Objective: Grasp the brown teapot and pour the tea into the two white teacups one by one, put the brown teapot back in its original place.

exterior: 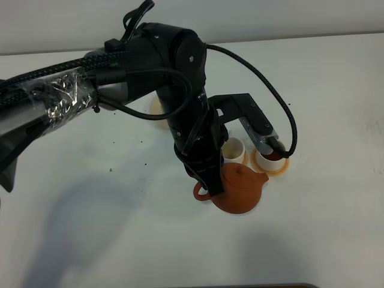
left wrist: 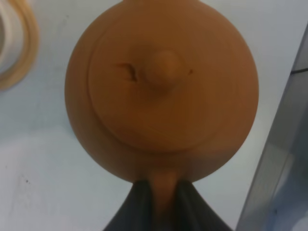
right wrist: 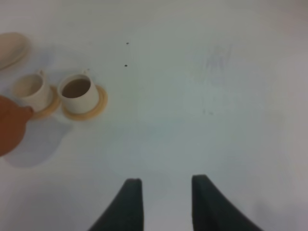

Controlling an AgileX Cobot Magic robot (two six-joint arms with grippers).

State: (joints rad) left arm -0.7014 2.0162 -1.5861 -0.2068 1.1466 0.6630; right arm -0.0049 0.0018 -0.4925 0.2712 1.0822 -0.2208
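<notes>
Beige saucer [right wrist: 10, 48] sits behind and to the left of the empty teacup [exterior: 234, 151]. Your left fingers [left wrist: 137, 207] are clamped on the handle of the brown teapot [exterior: 240, 191], and the pot is held just in front of that empty cup. The second teacup [right wrist: 77, 91], right beside the empty one, has tea in it. Both are on orange coasters [right wrist: 100, 103]. Your right fingers [right wrist: 132, 202] are spread with nothing between them, well away from the empty cup, over bare desk [right wrist: 216, 96].
</notes>
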